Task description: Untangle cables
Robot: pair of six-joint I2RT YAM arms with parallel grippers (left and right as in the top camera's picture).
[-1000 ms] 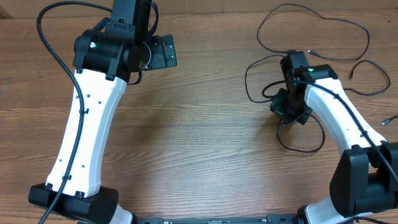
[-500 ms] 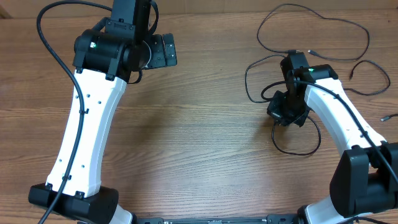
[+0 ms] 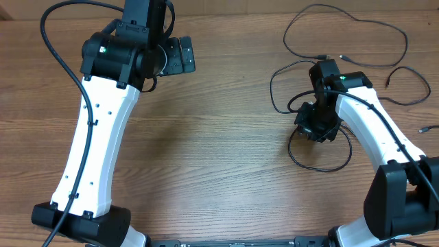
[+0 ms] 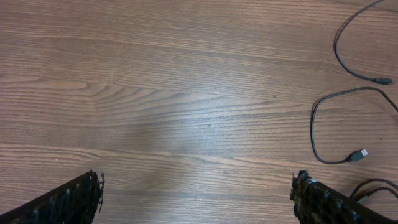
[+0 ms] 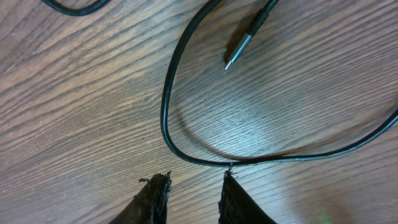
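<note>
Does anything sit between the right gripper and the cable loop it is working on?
Nothing visible does. In the right wrist view the cable loop is raised partly off the table directly ahead of the right gripper, and its strand reaches one fingertip. Wood grain, a cable plug and another piece of cable show around them.

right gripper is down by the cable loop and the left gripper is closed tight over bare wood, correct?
Not quite: the left gripper is open, its fingers wide apart in the left wrist view. The rest holds: the right gripper is down by the cable loop, the left over bare wood.
</note>
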